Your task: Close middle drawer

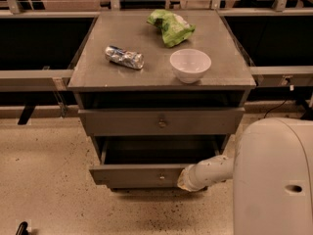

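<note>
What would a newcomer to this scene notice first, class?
The middle drawer stands pulled out of the cabinet, with the robot's gripper at the right part of its front. On the cabinet top sit a white bowl, a green bag behind it, and a crumpled silver can to its left.

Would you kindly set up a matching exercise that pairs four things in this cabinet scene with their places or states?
Things:
1 white bowl
2 green bag
3 middle drawer
4 gripper

Places or states:
A pulled out
B rear of the cabinet top
C at the middle drawer's front, right end
D near the cabinet top's front edge

Pairs: 1-D; 2-B; 3-A; 4-C
</note>
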You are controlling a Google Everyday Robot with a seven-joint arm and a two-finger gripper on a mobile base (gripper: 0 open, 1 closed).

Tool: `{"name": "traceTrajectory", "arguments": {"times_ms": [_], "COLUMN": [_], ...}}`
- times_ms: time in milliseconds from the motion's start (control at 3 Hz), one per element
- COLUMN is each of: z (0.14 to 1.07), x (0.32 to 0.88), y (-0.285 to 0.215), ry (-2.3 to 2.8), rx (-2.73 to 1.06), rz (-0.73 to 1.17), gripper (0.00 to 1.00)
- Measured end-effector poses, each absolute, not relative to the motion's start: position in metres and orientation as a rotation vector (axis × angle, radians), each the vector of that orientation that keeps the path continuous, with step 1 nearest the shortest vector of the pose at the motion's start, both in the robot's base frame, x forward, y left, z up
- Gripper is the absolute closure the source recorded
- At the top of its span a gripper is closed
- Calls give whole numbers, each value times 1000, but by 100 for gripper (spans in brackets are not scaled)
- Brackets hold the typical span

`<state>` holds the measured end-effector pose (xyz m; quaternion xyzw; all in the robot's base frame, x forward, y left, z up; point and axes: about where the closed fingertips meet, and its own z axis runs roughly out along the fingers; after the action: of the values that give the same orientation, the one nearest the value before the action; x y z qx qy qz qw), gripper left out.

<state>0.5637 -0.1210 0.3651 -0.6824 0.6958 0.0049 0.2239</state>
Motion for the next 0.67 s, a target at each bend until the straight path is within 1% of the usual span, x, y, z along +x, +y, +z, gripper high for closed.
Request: {"name": "traceTrajectory", "arguments": {"times_ms": [333, 667], "z": [365, 365], "x": [564, 564], "y": [-121, -121], "ry": [1920, 1920], "rx": [-1883, -1884], "rz": [13, 14], "gripper": [8, 0]}}
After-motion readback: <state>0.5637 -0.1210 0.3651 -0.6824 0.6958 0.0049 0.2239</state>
